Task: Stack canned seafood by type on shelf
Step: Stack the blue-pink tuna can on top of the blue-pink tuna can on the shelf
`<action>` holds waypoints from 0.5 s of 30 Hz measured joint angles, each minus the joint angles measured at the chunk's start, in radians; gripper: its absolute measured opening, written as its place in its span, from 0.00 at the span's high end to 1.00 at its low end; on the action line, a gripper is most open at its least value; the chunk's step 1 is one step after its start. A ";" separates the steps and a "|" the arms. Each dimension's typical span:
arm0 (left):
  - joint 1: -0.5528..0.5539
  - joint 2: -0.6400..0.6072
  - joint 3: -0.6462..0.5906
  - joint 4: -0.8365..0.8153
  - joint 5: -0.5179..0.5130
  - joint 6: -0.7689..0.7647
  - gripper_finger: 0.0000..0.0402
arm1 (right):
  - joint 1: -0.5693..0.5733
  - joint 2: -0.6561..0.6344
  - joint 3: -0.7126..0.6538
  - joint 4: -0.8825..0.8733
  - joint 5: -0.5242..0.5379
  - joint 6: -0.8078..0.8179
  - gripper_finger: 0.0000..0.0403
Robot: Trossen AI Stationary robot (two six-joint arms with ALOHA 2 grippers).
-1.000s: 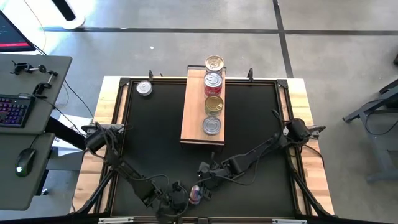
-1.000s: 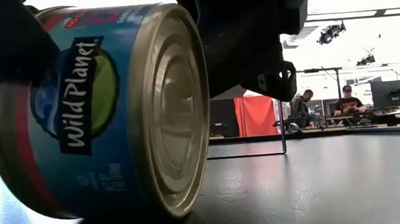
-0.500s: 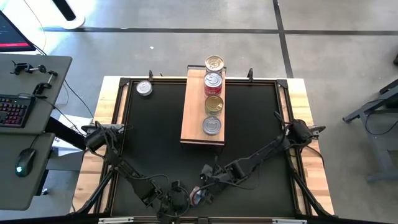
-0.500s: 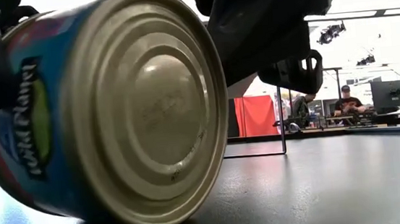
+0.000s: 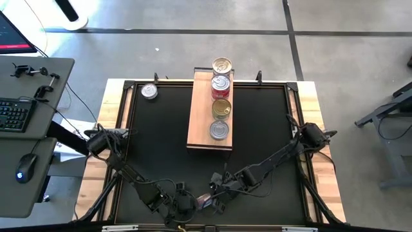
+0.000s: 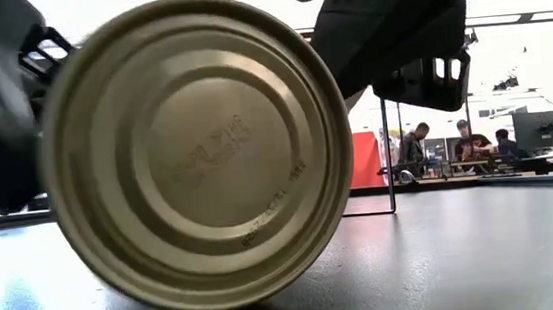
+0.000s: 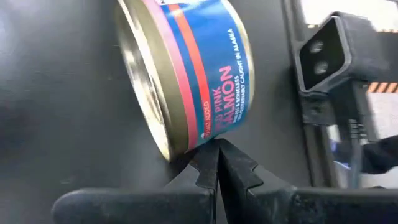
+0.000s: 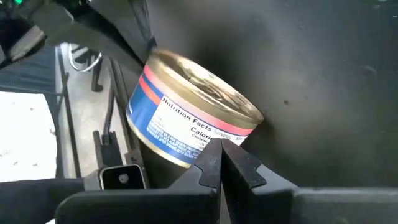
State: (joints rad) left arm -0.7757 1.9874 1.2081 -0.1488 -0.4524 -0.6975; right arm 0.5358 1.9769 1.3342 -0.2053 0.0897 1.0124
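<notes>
Both arms reach low to the bottom centre of the high view, meeting at the near edge of the black bench (image 5: 161, 142). Left hand (image 5: 182, 205) comes in from the lower left; its fingers are pressed together, tips right against the rim of a blue-labelled salmon tin (image 7: 186, 68), gripping nothing. Right hand (image 5: 215, 201) comes in from the lower right, elbow out toward the right bench edge; fingers also closed tight, tips touching the tin's side label (image 8: 186, 134), nothing held between them. The tin sits between the two hands, tipped up on its edge; in the low view its gold end (image 6: 196, 152) faces the camera and fills the left half of the frame, with the right arm's dark body (image 6: 396, 24) above and to the right of it.

Shelf (image 5: 199, 132), a light wooden board, lies upper centre of the high view, well apart from the hands. Four tins in a row along it: gold lid (image 5: 222, 66) at the top end, silver lid with red side (image 5: 221, 85) below, gold (image 5: 221, 108), then silver (image 5: 219, 129) lowest. One loose silver tin (image 5: 149, 91) sits at the bench's upper left corner. A desk with keyboard (image 5: 13, 115) and mouse (image 5: 21, 171) fills the left edge. People (image 6: 471, 143) sit far back at right in the low view.
</notes>
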 joint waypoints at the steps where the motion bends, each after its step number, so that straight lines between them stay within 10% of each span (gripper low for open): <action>1: 0.001 -0.003 0.000 -0.012 -0.002 0.000 1.00 | -0.002 -0.004 0.000 -0.010 0.001 -0.007 1.00; 15: -0.032 -0.089 0.001 -0.314 -0.031 -0.118 1.00 | -0.080 -0.134 0.000 -0.150 -0.011 -0.214 1.00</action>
State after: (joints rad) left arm -0.8076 1.8981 1.2091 -0.4627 -0.4831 -0.8152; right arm 0.4559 1.8432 1.3338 -0.3556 0.0789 0.7987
